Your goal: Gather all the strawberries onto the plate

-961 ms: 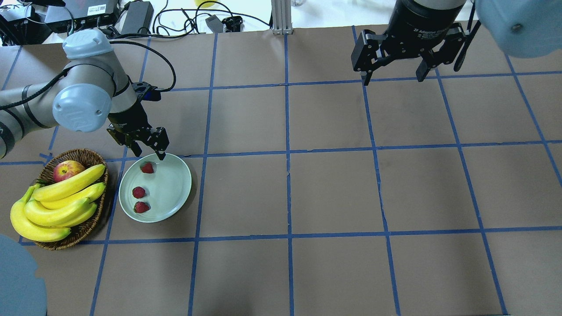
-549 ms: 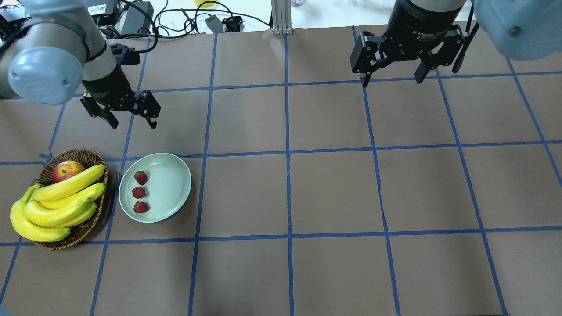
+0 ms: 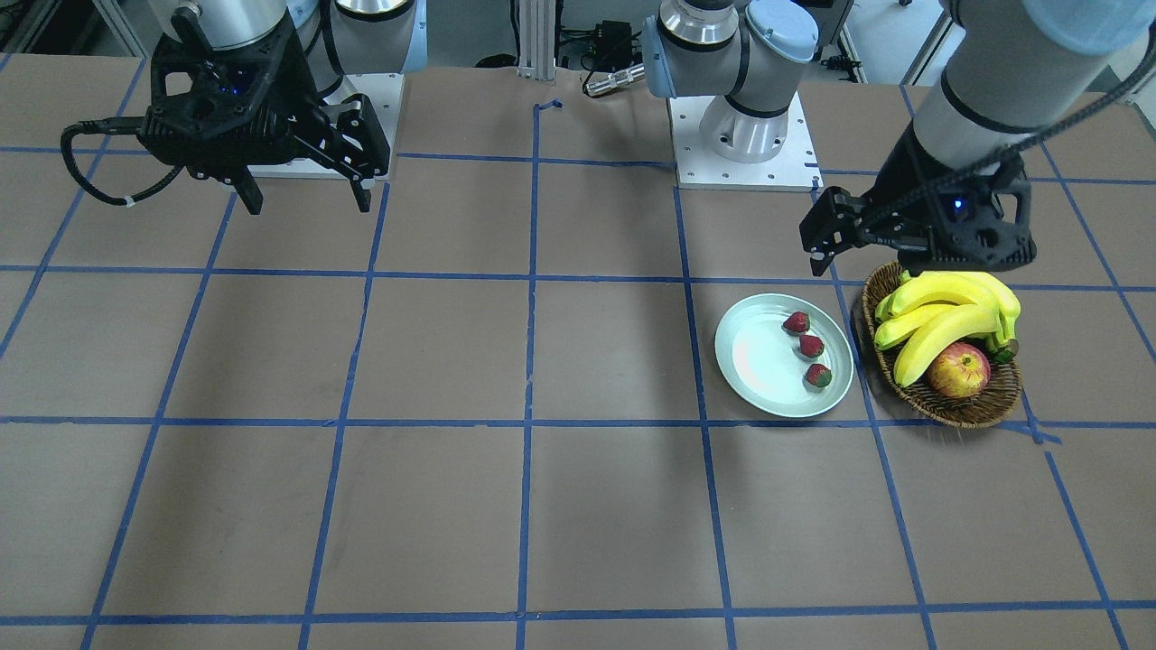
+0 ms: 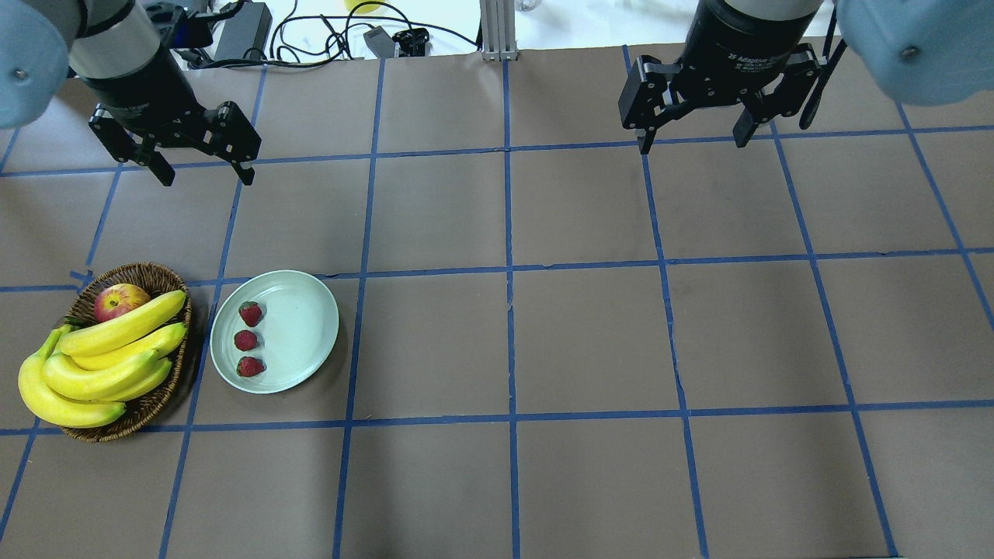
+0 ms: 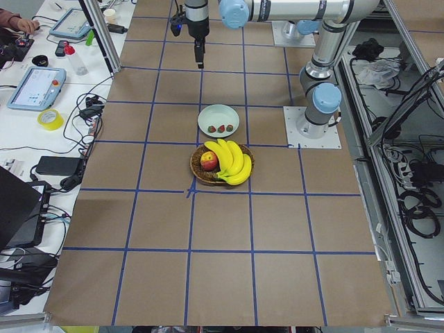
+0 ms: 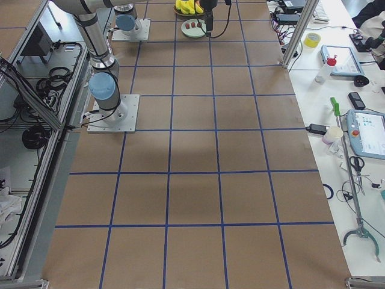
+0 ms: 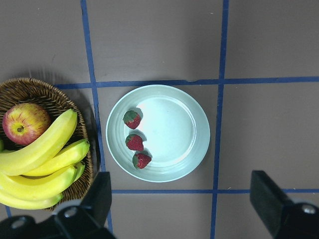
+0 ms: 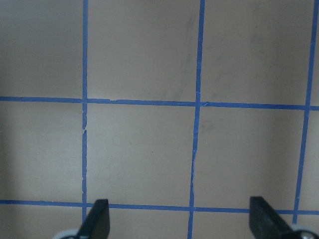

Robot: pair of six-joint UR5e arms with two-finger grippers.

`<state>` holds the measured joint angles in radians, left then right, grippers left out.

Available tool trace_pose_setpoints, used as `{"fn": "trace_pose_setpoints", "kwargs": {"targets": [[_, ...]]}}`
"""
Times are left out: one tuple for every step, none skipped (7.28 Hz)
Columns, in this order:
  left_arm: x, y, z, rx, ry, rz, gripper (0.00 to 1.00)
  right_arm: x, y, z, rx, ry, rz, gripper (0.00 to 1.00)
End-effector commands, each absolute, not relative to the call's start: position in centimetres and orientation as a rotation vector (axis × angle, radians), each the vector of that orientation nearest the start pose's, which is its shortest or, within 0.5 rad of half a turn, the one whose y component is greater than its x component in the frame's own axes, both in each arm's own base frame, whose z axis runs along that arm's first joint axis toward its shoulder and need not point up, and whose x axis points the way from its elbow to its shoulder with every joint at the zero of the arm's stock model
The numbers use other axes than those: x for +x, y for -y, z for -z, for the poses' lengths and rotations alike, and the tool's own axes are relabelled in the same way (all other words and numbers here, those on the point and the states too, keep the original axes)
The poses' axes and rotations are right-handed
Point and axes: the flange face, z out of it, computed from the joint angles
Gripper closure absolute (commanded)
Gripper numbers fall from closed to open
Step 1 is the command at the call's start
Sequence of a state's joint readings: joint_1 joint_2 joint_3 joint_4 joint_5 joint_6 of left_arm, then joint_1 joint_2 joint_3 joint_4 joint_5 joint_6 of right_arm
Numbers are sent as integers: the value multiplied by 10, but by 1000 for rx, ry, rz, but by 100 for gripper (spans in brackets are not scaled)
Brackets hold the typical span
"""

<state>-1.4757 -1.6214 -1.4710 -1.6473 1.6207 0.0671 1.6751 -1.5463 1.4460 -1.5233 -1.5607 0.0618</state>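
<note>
Strawberries (image 4: 246, 340) lined at nine o'clock on plate (image 4: 311, 326). Left gripper (image 4: 206, 181), right gripper (image 4: 693, 146): spread, empty. Risk: low sweep knocking the plate.

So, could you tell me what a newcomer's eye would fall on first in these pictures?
Probably the bright yellow bananas, heaped with an apple in a wicker basket on the robot's left side of the table. Close beside it, the pale green plate holds three red strawberries in a row along its basket-side edge. Above the table, the left tool and the right tool both hang open and empty.
</note>
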Motion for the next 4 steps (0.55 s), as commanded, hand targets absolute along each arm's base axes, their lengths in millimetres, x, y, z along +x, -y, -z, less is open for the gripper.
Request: {"fn": "trace_pose_setpoints", "kwargs": {"targets": [[-106,507,-518,-110,-3103,-15,0,186,488,-533,-68,-3125,82,0],[-117,496,-528,-82,-3122,14,0,186,488,-533,-70,-3126,82,0],[-116,487,-534,-77,-3118,-7,0,186,488,-533,-68,-3125,82,0],[-118,485,-532,-74,-3124,-14,0,186,488,-533,-68,-3125,82,0]]}}
